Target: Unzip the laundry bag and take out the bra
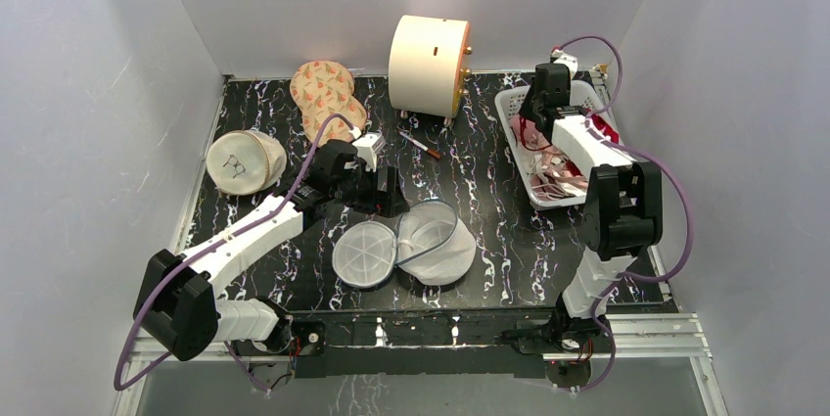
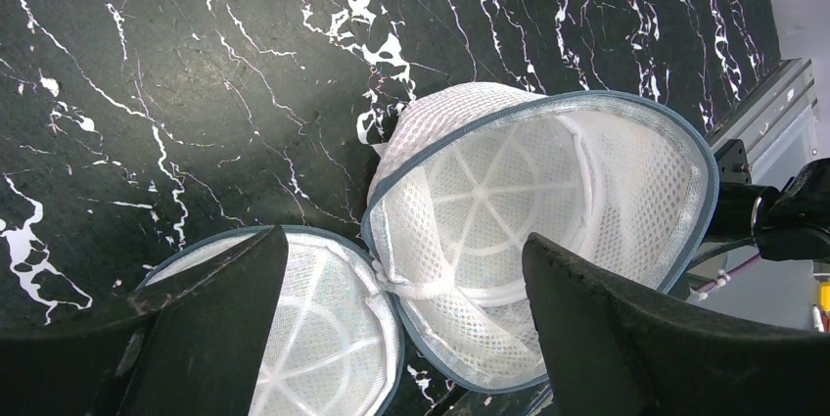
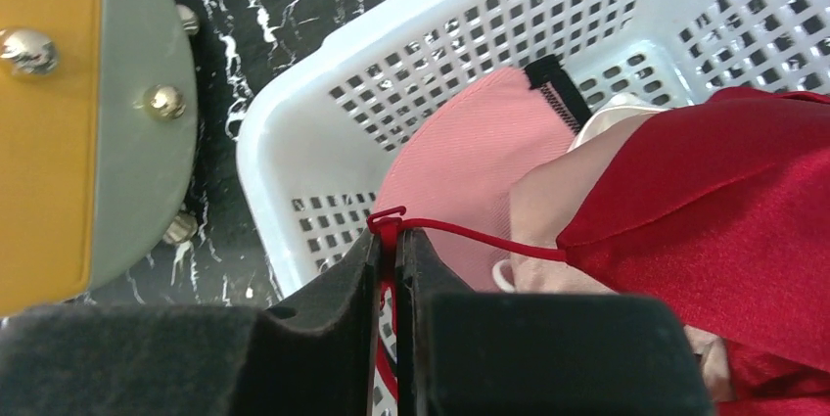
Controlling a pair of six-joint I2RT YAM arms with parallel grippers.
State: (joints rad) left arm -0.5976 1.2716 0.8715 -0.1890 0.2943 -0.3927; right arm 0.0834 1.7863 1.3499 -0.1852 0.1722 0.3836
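The bench (image 1: 509, 240) has a black top veined with white. Near its middle lies the mesh laundry bag (image 1: 436, 245), unzipped, with its round lid (image 1: 364, 254) folded out flat to the left and still joined at one edge. At the far left sits a cream round pouch (image 1: 245, 161), and just right of it, farther back, an orange patterned pouch (image 1: 328, 98). A cream drum (image 1: 426, 64) stands at the far middle with a thin pen-like stick (image 1: 421, 145) near it. A white basket (image 1: 516, 142) sits at the far right.
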